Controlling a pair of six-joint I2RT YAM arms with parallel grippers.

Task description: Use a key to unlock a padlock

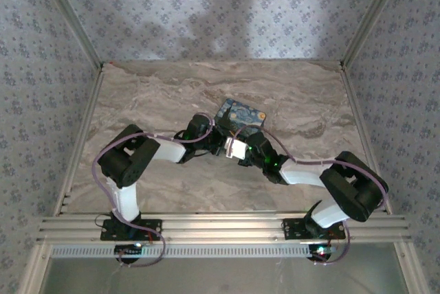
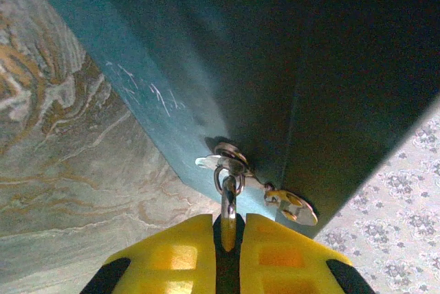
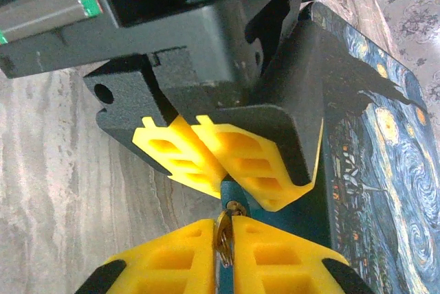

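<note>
In the left wrist view my left gripper [image 2: 230, 217] is shut on a small narrow metal body, apparently the padlock [image 2: 228, 201]. Its thin silvery shackle [image 2: 229, 183] loops up into a ring at the bottom edge of the blue tin [image 2: 206, 67]. The tin's slotted latch plate hangs beside it. In the right wrist view my right gripper [image 3: 225, 224] is closing on a brass-coloured key [image 3: 224, 238] with a wire ring, just below the left gripper's yellow fingers [image 3: 254, 163]. From above, both grippers [image 1: 214, 134] [image 1: 237, 144] meet at the tin's near edge.
The blue tin with a starry-night picture [image 1: 244, 115] lies mid-table, just beyond the two grippers, and stands close on the right in the right wrist view [image 3: 385, 170]. Marble tabletop [image 1: 151, 95] spreads around it, bounded by aluminium rails and patterned walls.
</note>
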